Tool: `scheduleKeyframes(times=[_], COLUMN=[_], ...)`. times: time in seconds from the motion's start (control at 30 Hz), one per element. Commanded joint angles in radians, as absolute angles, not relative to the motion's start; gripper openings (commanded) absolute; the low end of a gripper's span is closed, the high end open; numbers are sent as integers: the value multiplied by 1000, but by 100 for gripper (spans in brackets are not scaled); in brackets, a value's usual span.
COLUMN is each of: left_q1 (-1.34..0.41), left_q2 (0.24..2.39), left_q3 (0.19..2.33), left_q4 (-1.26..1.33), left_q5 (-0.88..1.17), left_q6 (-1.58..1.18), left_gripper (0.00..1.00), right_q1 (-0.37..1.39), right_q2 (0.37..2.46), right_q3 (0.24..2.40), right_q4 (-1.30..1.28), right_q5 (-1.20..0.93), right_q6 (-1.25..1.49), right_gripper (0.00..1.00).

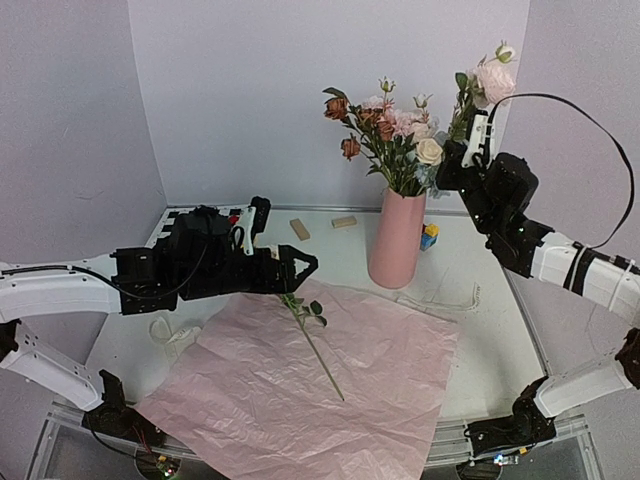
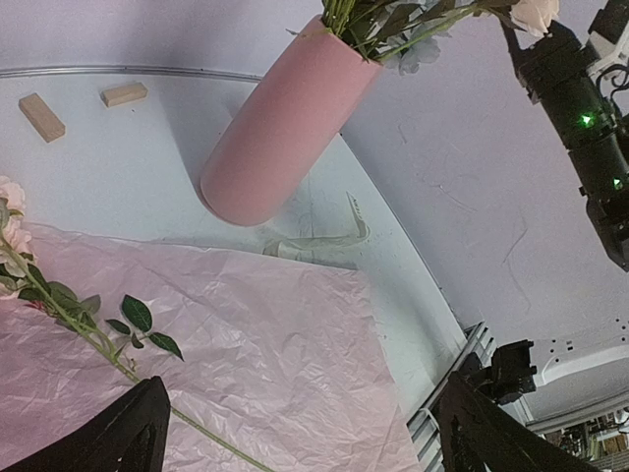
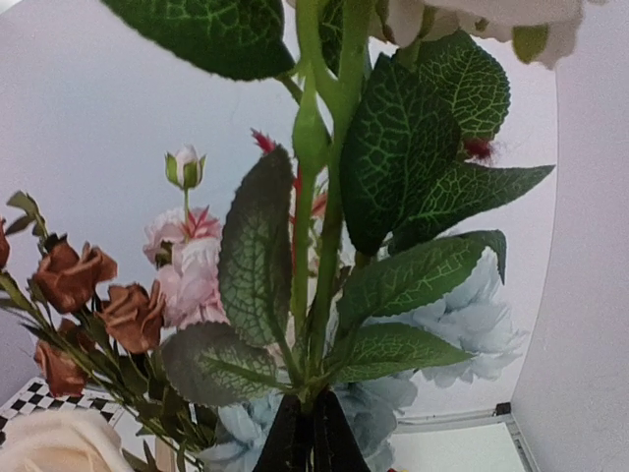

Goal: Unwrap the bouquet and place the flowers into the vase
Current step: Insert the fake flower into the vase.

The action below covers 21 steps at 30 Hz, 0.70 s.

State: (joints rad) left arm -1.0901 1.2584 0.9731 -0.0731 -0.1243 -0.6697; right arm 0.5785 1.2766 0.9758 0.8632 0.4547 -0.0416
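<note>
Left arm (image 1: 50,285) and right arm (image 1: 590,272): white shells, black joint housings. Left fingers (image 2: 128,433) are black. A thin black cable (image 1: 605,128) loops off the right arm.

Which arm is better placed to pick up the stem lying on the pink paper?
Left. The left gripper hangs open right over the stem on the paper; the right gripper is shut on a pink flower up beside the vase.

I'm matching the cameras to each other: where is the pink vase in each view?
Top external: vase right of centre, beyond the pink paper.
Left wrist: vase upper centre, leaning in frame.
Right wrist: not in view.
Shared landmark: its flowers, seen in all three.
</note>
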Motion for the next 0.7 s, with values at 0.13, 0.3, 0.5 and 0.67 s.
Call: scheduleKeyframes(times=[0.13, 0.3, 0.5, 0.67], left_q1=[-1092, -1092, -1092, -1092], left_q2=[1265, 1249, 1232, 1233], left_q3=[1020, 1000, 986, 986], left_q4=[-59, -64, -65, -66], left_q5=[-110, -139, -148, -144], left_q6=[-664, -684, -698, -705], left_gripper=[96, 95, 95, 95], right_q1=[576, 576, 575, 576], right_q2=[1304, 1289, 1230, 1203], right_q3=[908, 895, 909, 981], right_q4=[823, 750, 692, 609], right_q5=[451, 432, 433, 443], right_q6=[41, 83, 86, 77], right_gripper=[19, 37, 42, 61])
